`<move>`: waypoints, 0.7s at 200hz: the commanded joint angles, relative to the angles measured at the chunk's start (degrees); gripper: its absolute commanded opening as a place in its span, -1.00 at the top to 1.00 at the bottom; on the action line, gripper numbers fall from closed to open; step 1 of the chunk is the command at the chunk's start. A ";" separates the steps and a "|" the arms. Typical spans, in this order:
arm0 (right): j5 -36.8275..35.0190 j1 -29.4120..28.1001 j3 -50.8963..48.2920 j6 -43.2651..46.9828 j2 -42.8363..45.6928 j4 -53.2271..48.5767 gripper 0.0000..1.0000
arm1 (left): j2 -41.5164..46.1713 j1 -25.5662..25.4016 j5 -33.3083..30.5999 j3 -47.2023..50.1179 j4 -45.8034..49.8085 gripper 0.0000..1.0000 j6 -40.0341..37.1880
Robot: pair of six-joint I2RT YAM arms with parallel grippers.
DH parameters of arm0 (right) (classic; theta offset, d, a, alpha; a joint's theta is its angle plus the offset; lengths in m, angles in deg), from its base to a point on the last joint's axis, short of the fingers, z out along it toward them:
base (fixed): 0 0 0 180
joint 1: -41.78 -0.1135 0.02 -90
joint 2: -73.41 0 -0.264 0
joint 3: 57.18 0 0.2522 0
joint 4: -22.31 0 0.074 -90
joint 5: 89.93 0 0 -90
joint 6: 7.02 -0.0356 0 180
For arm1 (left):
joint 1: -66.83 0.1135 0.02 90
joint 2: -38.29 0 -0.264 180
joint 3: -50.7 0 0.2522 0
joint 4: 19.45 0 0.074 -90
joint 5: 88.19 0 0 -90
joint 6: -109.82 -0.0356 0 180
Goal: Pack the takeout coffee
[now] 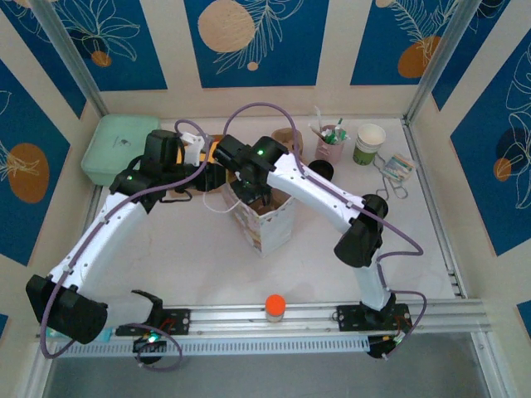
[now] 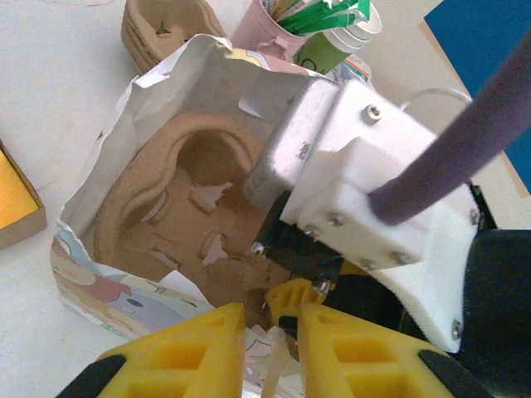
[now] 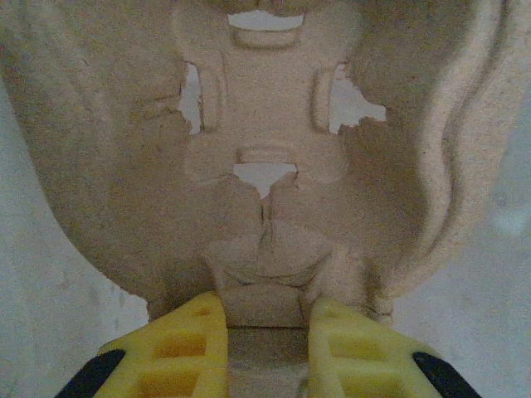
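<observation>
A printed paper bag (image 1: 270, 220) stands open mid-table with a brown pulp cup carrier (image 2: 166, 207) inside it. My left gripper (image 2: 272, 319) is part open and empty above the bag's rim (image 2: 158, 99), at the bag's left side (image 1: 222, 178). My right gripper (image 3: 267, 311) reaches down into the bag (image 1: 249, 195) and is shut on the carrier's (image 3: 265, 124) middle ridge. The takeout coffee (image 1: 322, 171), seen as a round black lid, sits just beyond the right arm, apart from both grippers.
A pink cup of sticks (image 1: 330, 145) and a lidless green-and-white cup (image 1: 369, 143) stand at the back right, with packets (image 1: 398, 166) beside them. More pulp carriers (image 1: 286, 137) lie behind the bag. A mint tray (image 1: 120, 145) sits back left, and an orange-capped item (image 1: 275, 307) at the front rail.
</observation>
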State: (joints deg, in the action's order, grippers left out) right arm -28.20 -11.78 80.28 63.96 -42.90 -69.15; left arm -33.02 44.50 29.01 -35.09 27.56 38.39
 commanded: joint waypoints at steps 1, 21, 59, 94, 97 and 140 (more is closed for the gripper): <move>3.03 0.54 -1.66 -0.31 -0.88 -0.54 0.64 | 1.08 -0.54 0.53 0.57 -0.19 0.53 -0.20; 4.54 1.37 -3.26 -0.47 -0.53 0.56 0.64 | 1.35 -0.52 0.40 0.55 -0.21 0.53 -0.19; 7.08 2.38 -7.24 -0.02 0.17 4.37 0.64 | 1.79 -0.52 -0.01 0.58 -0.12 0.52 -0.11; 7.94 2.84 -10.06 -0.37 0.07 6.96 0.64 | 2.05 -0.53 -0.02 0.40 -0.30 0.50 0.07; 7.93 2.93 -10.32 -0.32 0.11 7.17 0.65 | 2.07 -0.56 -0.03 0.40 -0.30 0.50 0.09; 8.96 3.84 -13.56 -0.63 0.64 9.67 0.64 | 2.42 -0.52 -0.20 0.20 -0.30 0.49 0.15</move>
State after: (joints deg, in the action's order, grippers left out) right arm -21.30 -8.39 68.49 63.94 -43.06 -61.04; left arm -32.26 44.50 28.73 -35.04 27.72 38.41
